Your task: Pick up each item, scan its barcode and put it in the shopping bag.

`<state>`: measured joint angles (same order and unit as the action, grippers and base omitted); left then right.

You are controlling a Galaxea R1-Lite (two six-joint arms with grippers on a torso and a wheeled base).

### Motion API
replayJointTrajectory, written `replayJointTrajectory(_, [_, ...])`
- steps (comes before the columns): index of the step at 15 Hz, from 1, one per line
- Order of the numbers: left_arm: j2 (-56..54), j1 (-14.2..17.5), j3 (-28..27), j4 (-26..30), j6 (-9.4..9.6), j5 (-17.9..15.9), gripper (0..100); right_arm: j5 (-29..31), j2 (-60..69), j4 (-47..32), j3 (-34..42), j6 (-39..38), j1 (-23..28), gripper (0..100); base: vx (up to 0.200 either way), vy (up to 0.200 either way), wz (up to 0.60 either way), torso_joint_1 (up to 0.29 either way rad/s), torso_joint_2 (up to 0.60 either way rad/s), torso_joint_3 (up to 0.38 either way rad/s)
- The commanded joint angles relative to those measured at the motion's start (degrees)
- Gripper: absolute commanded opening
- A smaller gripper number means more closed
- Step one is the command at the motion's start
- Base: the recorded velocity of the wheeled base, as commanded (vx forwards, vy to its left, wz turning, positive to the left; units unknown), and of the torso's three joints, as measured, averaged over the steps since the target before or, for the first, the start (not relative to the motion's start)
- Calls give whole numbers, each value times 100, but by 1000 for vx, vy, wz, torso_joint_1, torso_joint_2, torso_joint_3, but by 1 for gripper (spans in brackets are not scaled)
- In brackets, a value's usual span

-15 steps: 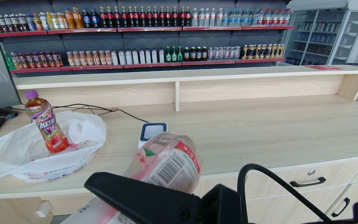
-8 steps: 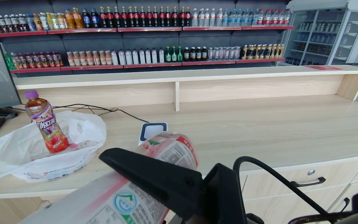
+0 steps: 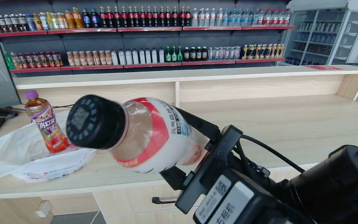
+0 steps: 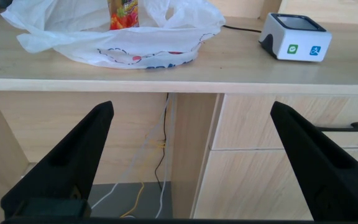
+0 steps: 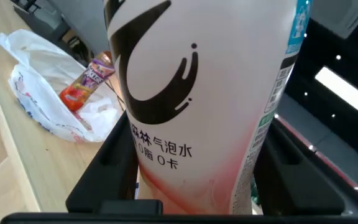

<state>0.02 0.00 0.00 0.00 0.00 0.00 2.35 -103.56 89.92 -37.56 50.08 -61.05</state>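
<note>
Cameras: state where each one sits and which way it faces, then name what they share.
Head view: on the robot's head, facing forward and down over the counter toward drink shelves; the right gripper holds a black-capped bottle near the lens.
Left wrist view: above counter height, facing the drawers and the scanner above; the left gripper, open, frames it.
Right wrist view: on the right arm, facing along the held bottle.
Shared: all three show the shopping bag and the tea bottle.

The bottle [image 3: 148, 133] is glossy plastic, the bag [image 3: 11, 152] crinkled plastic, the counter [image 3: 275, 124] matt wood-grain.
</note>
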Motion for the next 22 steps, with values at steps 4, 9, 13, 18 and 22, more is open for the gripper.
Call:
replayJointTrajectory(4, [-2,0,0,0,0,0,100,371,-33,8,-102,-1905,849,0,0,0,0,0,0,0])
replayJointTrajectory(9, [-2,0,0,0,0,0,100,705,-50,8,-182,-3540,1587,0,0,0,0,0,0,0])
replayJointTrajectory(13, [-2,0,0,0,0,0,100,723,-94,8,38,-4735,2431,0,0,0,0,0,0,0])
replayJointTrajectory(18, [-2,0,0,0,0,0,100,696,-103,8,653,-5658,3020,0,0,0,0,0,0,0])
replayJointTrajectory(22, [-2,0,0,0,0,0,100,723,-138,8,706,-5316,3170,0,0,0,0,0,0,0])
